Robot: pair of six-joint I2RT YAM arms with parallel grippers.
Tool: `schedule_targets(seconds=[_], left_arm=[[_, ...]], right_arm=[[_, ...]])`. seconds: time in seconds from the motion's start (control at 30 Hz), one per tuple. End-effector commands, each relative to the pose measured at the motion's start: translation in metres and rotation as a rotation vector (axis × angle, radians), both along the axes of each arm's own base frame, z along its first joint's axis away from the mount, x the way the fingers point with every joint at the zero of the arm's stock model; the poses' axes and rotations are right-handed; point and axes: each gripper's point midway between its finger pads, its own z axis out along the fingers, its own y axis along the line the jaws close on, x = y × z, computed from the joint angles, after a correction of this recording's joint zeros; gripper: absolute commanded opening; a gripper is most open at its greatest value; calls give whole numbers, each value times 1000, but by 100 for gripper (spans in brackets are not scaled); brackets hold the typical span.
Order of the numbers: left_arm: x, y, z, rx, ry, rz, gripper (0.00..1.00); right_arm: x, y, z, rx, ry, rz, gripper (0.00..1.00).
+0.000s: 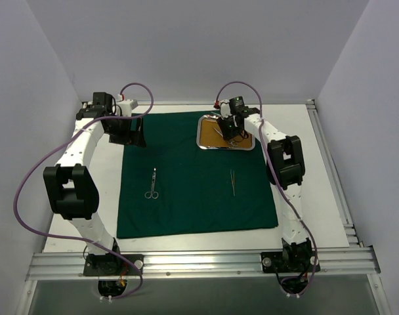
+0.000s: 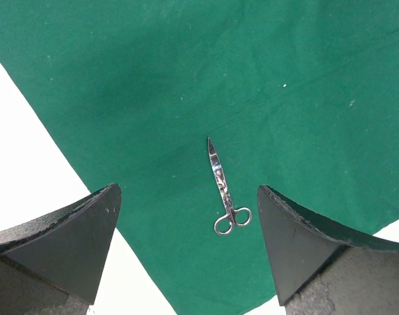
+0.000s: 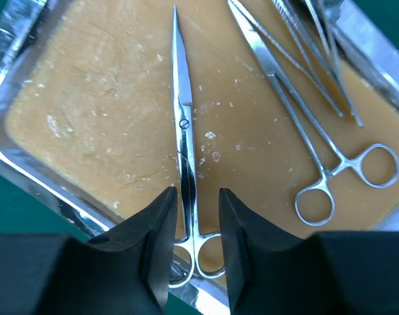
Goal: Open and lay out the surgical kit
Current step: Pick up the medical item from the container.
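- From above: the green drape (image 1: 186, 210) lies spread flat, with the steel tray (image 1: 199, 134) on its far right part. The right gripper (image 1: 231, 129) hangs directly over the tray. The left gripper (image 1: 128, 133) is well apart, at the drape's far left, so the right arm is plainly the nearer. The laid-out scissors (image 1: 151, 184) and tweezers (image 1: 233, 182) lie on the cloth.
- Left wrist: its jaws are spread wide and hold nothing. The laid-out scissors lie on the cloth below, tip pointing away.
- Right wrist: its jaws stand narrowly parted, straddling the shank of the tray scissors (image 3: 184, 125) just above the rings. As far as I can see they are not pinching.
  - The scissors' long axis runs straight away from the gripper, in line with the gap between the jaws.
  - They are slim and bright silver on the tan liner (image 3: 88, 98).
  - Ringed forceps (image 3: 317, 170) and more slim instruments (image 3: 317, 59) lie apart to the right.
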Motion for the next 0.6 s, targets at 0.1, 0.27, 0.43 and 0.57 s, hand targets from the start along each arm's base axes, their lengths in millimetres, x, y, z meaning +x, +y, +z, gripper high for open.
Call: schedule_targets(seconds=[0.1, 0.27, 0.43, 0.57], left_arm=[[3, -2, 14, -21, -30, -15, 94], [4, -1, 14, -20, -32, -13, 94], [4, -2, 14, -22, -31, -14, 94], [3, -1, 15, -20, -32, -13, 94]], right_arm=[[-11, 5, -16, 18, 84, 22, 24], [-14, 7, -22, 20, 114, 37, 22], [-13, 6, -24, 13, 117, 33, 0], [-10, 7, -11, 22, 88, 30, 0]])
